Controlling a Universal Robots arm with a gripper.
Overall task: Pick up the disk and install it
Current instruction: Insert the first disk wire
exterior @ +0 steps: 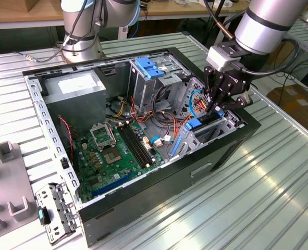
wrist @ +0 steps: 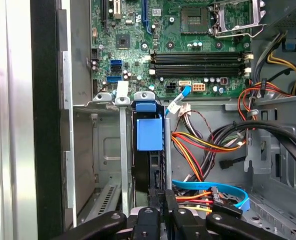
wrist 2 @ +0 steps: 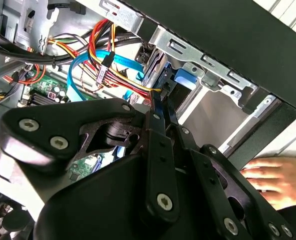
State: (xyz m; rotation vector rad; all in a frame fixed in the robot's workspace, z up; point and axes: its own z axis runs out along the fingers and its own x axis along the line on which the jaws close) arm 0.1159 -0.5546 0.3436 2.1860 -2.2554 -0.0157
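The disk [wrist: 149,150] stands on edge in the narrow drive bay [wrist: 103,150] at the case's front corner. Its blue plastic rail [wrist: 149,132] faces up, and its dark body sits down between the bay's metal walls. In the exterior view the disk [exterior: 194,125] shows as a blue strip in the bay on the exterior view's right. My gripper [exterior: 216,108] hangs right over it. The black fingers [wrist: 156,197] are closed tight on the disk's near edge, and the second wrist view shows the gripper [wrist 2: 160,107] pinching that thin edge.
The open computer case [exterior: 237,140] lies on a slatted metal table. Inside are a green motherboard [exterior: 117,151], a grey power supply box [exterior: 73,88], a metal cage with a blue clip [exterior: 148,67], and loose red, orange and blue cables [wrist: 203,145] beside the bay. A person's hand [wrist 2: 268,177] rests outside the case wall.
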